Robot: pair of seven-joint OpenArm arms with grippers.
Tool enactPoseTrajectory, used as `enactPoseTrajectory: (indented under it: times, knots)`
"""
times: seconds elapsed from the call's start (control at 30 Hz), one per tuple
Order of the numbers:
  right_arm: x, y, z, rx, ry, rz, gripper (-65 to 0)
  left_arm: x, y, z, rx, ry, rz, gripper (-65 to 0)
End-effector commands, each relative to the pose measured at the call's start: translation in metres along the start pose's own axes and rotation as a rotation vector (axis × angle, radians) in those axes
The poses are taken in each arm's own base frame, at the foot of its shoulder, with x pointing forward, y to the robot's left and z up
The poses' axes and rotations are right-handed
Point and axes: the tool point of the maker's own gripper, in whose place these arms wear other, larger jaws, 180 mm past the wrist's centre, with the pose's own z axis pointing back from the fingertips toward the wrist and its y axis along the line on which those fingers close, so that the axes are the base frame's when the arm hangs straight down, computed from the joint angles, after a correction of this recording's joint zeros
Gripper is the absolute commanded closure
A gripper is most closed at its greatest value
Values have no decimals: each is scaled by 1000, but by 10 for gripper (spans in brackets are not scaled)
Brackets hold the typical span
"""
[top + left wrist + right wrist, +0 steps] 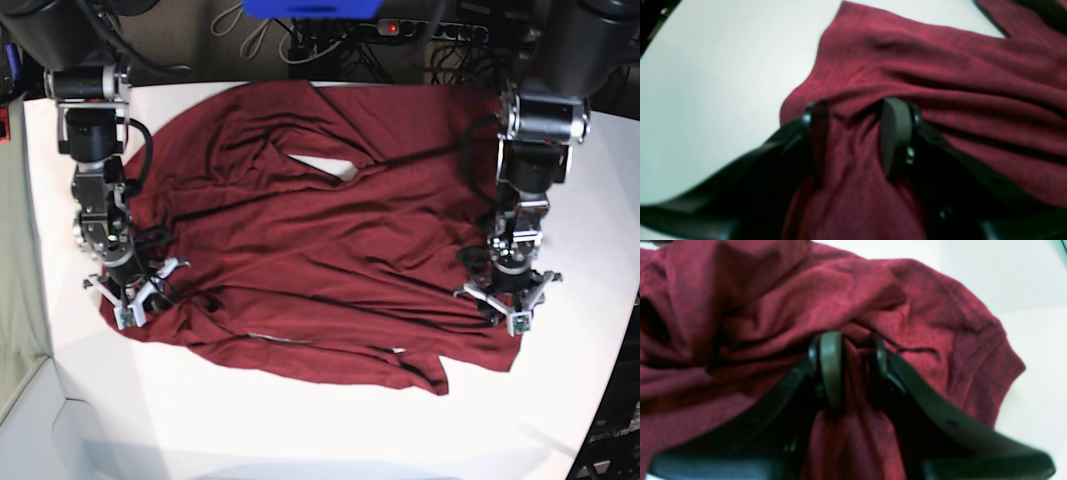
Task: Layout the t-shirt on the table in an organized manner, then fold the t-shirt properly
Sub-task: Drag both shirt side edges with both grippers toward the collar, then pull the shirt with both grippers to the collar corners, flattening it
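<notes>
Dark red, wrinkly soft-fabric t-shirt (310, 240) lies spread across the middle of the large white matte worktop (300, 420), full of creases; a small patch of white shows through a gap near its upper middle. Left end effector (853, 133), on the right side of the base view, sits at the shirt's lower right corner. In its wrist view, a bunched ridge of the red cloth runs between the two black fingers, which are partly spread and pinching the fabric. Right end effector (848, 370) is at the shirt's opposite edge, near the worktop's side. Its fingers stand closer together, with a narrow fold of the cloth caught between them. Both wrist views blurred. Cables and a blue object lie beyond the far edge.
</notes>
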Motion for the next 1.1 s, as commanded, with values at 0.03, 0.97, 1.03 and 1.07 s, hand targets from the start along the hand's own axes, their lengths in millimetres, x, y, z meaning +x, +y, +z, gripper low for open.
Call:
enactPoseTrajectory:
  times: [0.03, 0.97, 1.03, 1.07]
  knots:
    - [16, -15, -6, -27, 8, 15, -118, 27, 4, -10, 18, -30, 3, -262]
    - [64, -4, 43, -36, -201, 141, -118, 93, -17, 44, -86, -189, 9, -262]
    - [50, 5, 52, -23, -189, 149, -118, 74, -22, 55, -108, -135, 26, -262]
    - [43, 9, 55, -15, -182, 145, -118, 64, -22, 58, -111, -111, 31, -262]
